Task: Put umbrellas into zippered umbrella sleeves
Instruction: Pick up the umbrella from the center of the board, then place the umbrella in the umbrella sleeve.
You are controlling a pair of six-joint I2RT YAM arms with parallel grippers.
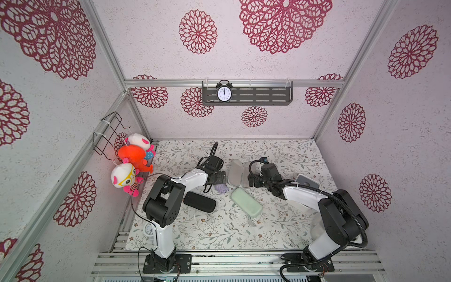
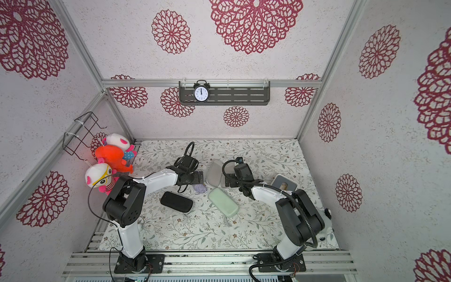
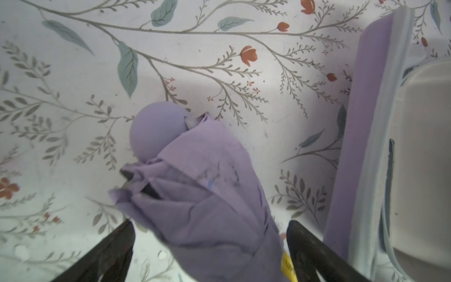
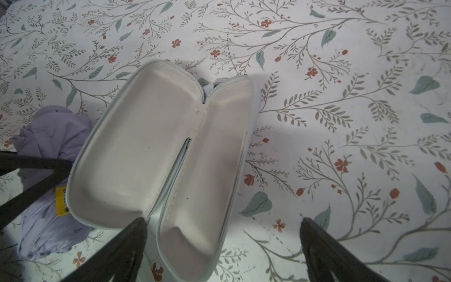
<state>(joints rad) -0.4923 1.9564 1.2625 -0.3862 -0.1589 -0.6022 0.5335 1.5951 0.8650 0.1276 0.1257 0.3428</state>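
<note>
The table (image 1: 219, 232), covered with a leaf-and-flower cloth, fills the floor of the booth in both top views. With twelve o'clock toward the back wall, the left arm (image 1: 192, 179) reaches in from seven o'clock and the right arm (image 1: 300, 193) from five o'clock, and they meet near the middle. Between them lies the lilac case (image 1: 235, 172), spread wide open with its pale grey lining up (image 4: 151, 151) and nothing inside; its lilac shell shows in the left wrist view (image 3: 353, 146). At five o'clock from it sits the mint green case (image 1: 246, 202), closed, and at eight o'clock, well apart, the black case (image 1: 199, 202), also closed. The lilac umbrella (image 1: 221, 188) lies folded on the cloth just beside the open case, at its seven o'clock, outside it (image 4: 48, 136). The left gripper (image 3: 208, 222) hangs over the umbrella (image 3: 207, 195), jaws spread wide on either side, not squeezing it. The right gripper (image 4: 222, 219) hovers at the near end of the open case, jaws spread wide and holding nothing.
</note>
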